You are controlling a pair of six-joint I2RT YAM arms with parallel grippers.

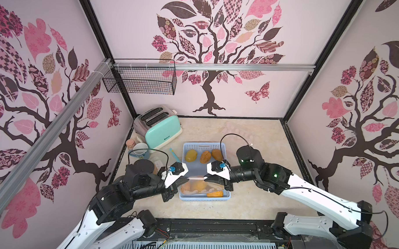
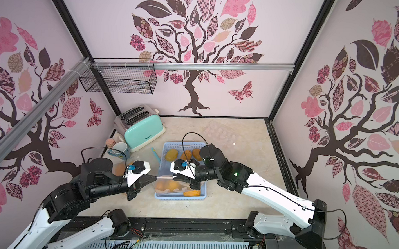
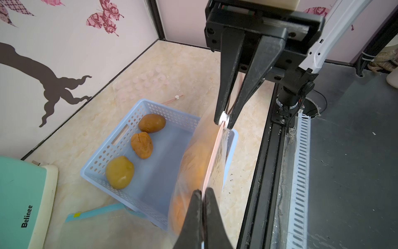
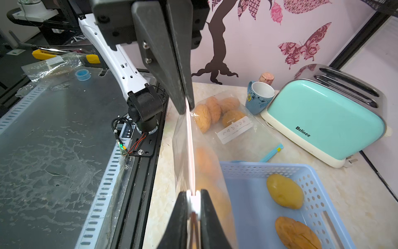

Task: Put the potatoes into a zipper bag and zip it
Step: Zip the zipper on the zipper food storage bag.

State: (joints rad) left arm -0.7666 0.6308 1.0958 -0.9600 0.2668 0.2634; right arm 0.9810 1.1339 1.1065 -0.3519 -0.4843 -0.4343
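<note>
The left fingers (image 1: pixel 184 180) and right fingers (image 1: pixel 207 178) are pinched shut on the zipper bag's (image 1: pixel 198 185) seal at the basket's (image 1: pixel 202 143) six o'clock end. Three potatoes (image 1: pixel 191 155) lie loose at twelve o'clock, so zipping now would likely strand them.

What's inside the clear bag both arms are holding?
Orange potatoes show through the zipper bag; they overlap and the plastic blurs them, so the count is unclear.

White arm shells (image 1: pixel 328 198), black joints (image 1: pixel 247 155) — green light (image 1: pixel 275 175)
</note>
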